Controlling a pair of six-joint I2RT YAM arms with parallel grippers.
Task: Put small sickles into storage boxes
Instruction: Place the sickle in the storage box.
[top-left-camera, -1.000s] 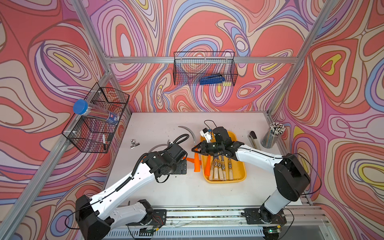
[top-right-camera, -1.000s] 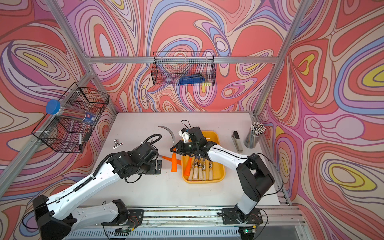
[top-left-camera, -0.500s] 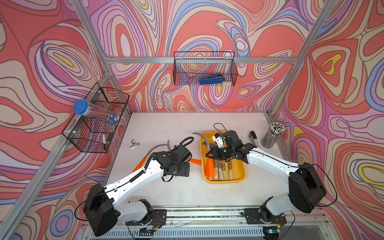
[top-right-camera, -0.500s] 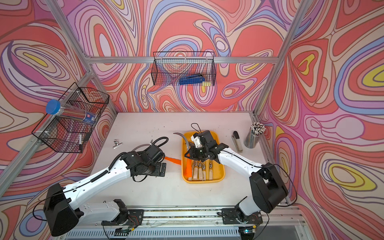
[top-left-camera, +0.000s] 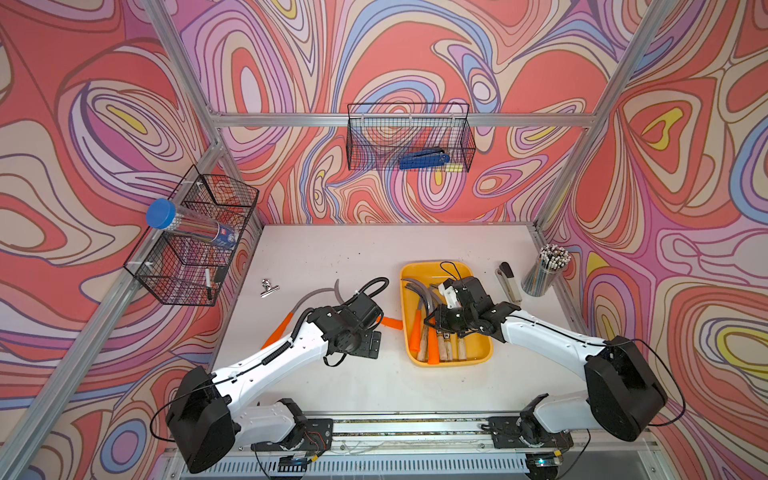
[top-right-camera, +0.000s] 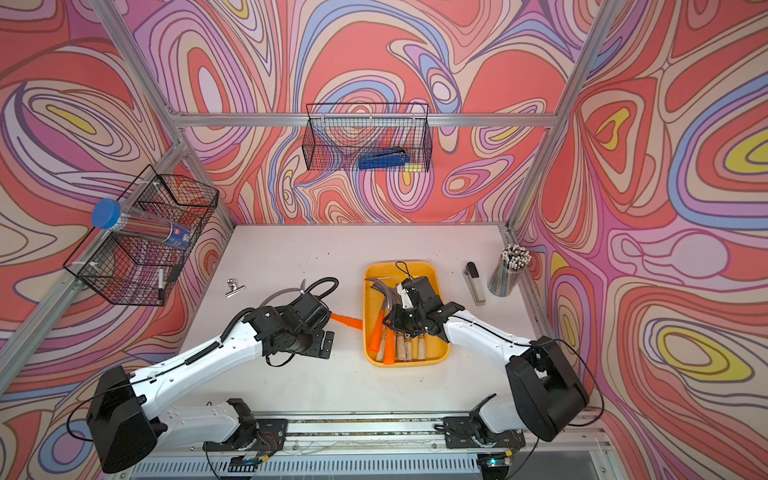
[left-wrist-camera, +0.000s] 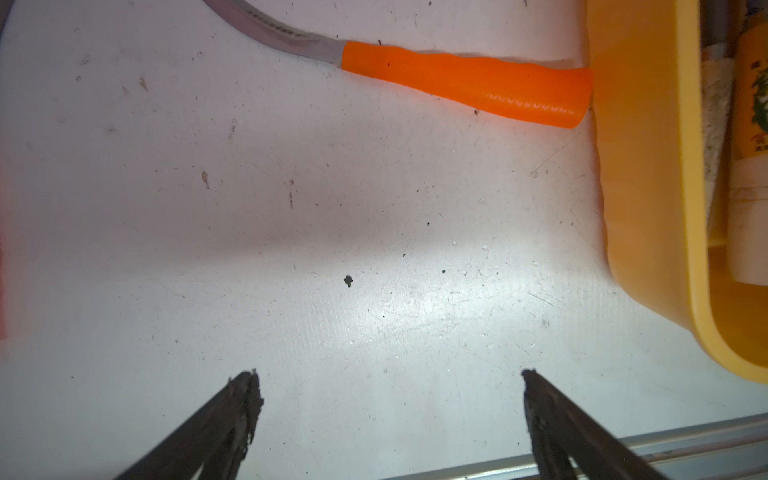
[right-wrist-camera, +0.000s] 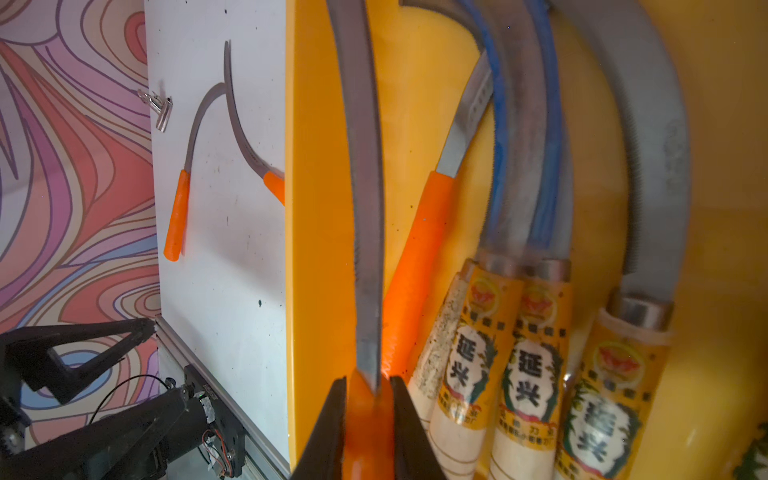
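Scuffed white tabletop (top-left-camera: 374, 257), swirly walls. Right gripper (right-wrist-camera: 368, 399) is clamped tight on an orange-handled sickle (right-wrist-camera: 365, 208) over the yellow tray (top-left-camera: 453, 361), which sits at 3 o'clock from the left gripper (left-wrist-camera: 388, 380), gaping wide and empty. Next, I'd guess: let go, then fetch the 2 loose sickles (top-left-camera: 392, 323) at the tray's 9 o'clock.

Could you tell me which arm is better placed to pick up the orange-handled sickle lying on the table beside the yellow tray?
Left, I think. The left gripper is open and empty close to that sickle, while the right gripper is shut on another sickle at the yellow tray.
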